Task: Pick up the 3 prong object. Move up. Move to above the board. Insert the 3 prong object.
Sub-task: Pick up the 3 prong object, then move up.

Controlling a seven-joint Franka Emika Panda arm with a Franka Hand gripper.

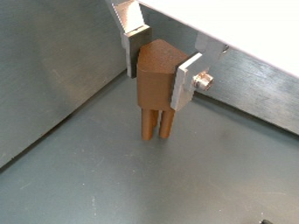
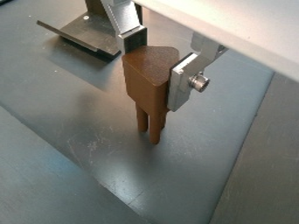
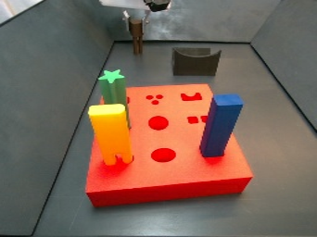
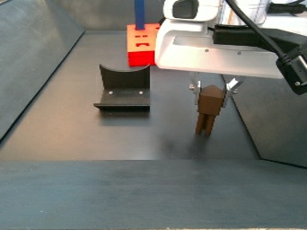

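The 3 prong object [image 1: 152, 83] is a slim brown upright block with short prongs. It stands on the grey floor near a wall and shows in the other wrist view too [image 2: 142, 83]. My gripper [image 1: 158, 74] is shut on its upper part, one silver finger [image 1: 184, 80] on each side, as both wrist views show [image 2: 158, 68]. In a side view the gripper [image 3: 136, 20] and block [image 3: 136, 37] are at the far end, beyond the red board [image 3: 186, 176]. In a side view the block [image 4: 210, 110] hangs from the gripper [image 4: 211, 90], its prongs at or just above the floor.
On the board stand a green star-topped block [image 3: 113, 88], a yellow-orange pronged block [image 3: 109, 130] and a blue block [image 3: 221, 125]. The dark fixture [image 3: 195, 61] stands between gripper and board, also in a side view [image 4: 122, 88]. Grey walls surround the floor.
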